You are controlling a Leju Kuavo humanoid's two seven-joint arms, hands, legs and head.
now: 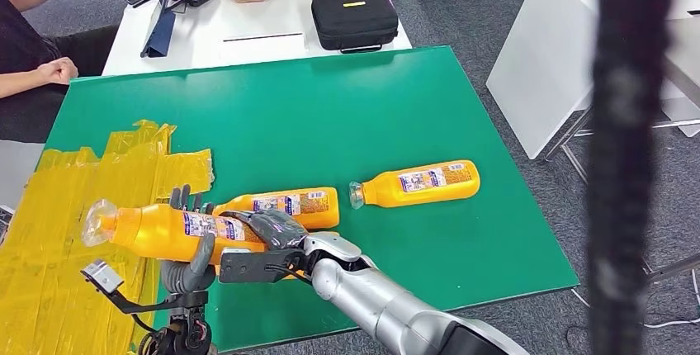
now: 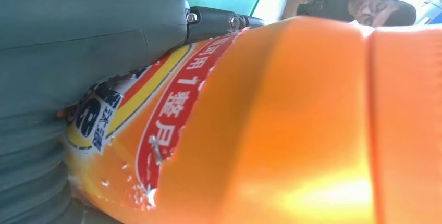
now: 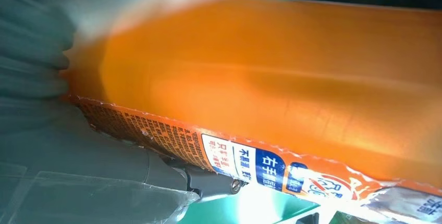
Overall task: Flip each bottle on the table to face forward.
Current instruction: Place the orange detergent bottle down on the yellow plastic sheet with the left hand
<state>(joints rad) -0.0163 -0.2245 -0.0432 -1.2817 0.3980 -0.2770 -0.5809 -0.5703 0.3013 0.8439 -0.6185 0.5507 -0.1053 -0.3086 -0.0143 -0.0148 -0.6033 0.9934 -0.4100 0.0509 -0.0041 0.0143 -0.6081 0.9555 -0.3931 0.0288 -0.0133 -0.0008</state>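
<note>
An orange bottle (image 1: 161, 231) with a clear cap pointing left hangs on its side above the green table's (image 1: 347, 107) near left part. My left hand (image 1: 190, 266) grips its middle from below, fingers behind and thumb in front. My right hand (image 1: 268, 229) grips its base end. Up close, the held bottle (image 2: 292, 130) presses against the left hand (image 2: 78, 52), and the same bottle (image 3: 271, 67) lies in the right hand (image 3: 78, 166). A second bottle (image 1: 293, 204) lies just behind the held one. A third bottle (image 1: 423, 183) lies to the right, cap to the left.
Crinkled yellow tape (image 1: 74, 206) covers the table's left part. Behind stands a white table (image 1: 256, 25) with a black case (image 1: 353, 18), and people sit at it and at the left. Another white table (image 1: 545, 66) stands right. A dark blurred post (image 1: 627, 157) crosses the foreground.
</note>
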